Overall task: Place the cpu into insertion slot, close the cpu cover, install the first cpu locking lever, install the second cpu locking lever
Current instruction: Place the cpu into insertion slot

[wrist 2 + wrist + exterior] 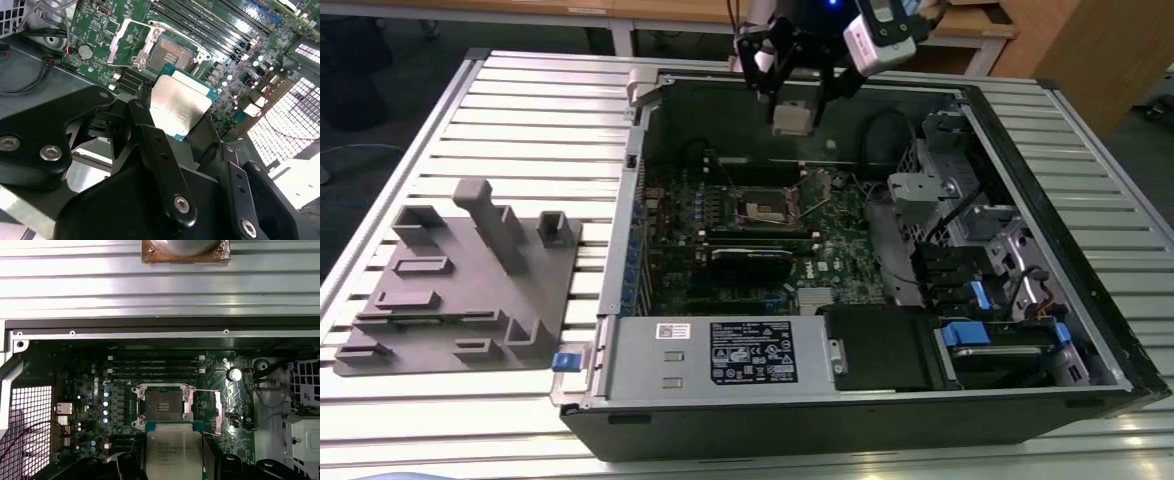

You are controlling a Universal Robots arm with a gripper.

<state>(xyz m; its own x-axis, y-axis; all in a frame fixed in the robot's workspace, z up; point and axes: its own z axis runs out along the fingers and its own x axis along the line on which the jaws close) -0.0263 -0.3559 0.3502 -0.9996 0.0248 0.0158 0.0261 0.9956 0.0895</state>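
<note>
The insertion slot lies bare on the green motherboard, its one cpu cover swung up off it and standing just beside it. Well above the slot and apart from it, the gripper pinches the single cpu by its edges, metal top showing in both wrist views. Near the slot sit a bank of long narrow black slots, one long black card and loose wires. One grey fixture block lies outside the open computer case, well away from the slot.
</note>
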